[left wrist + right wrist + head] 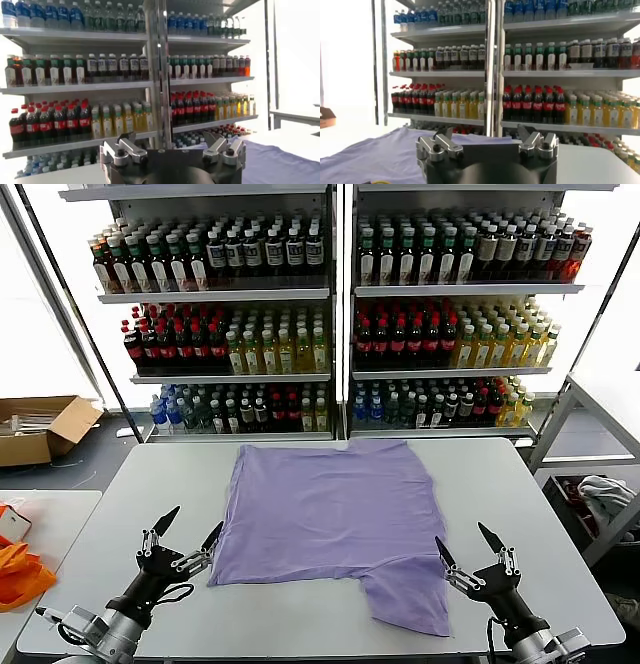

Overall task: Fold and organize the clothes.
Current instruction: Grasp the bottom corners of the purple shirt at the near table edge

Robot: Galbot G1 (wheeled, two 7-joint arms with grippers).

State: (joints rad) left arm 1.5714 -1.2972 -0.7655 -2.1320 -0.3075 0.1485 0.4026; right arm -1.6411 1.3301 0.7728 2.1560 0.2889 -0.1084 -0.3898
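Although nothing is held at this moment, both arms are raised at the near edge of the white table [520,484], one on each side of the garment. Furthest left, off the table, orange fabric [20,574] and a cardboard box [40,429] can be seen. Next, the left gripper [185,539] is poised just beside the shirt's near-left corner, its fingers spread wide and empty. In the middle, the lavender T-shirt [330,514] is laid nearly flat on the tabletop, plain side up; one sleeve appears to be tucked in along its left side, while the other sleeve is spread toward the near right edge. The fabric is judged to be light, soft and limp, so it can be expected to sag and drag when lifted and to slide readily over the smooth top. A thin pinch at an edge or corner is therefore favoured, probably the near hem corners or the loose sleeve, taken low against the table. Further right, the right gripper [465,556] is held just beside that sleeve, likewise wide open with nothing between its fingers. Behind everything, shelves of bottles [340,314] are ranged.
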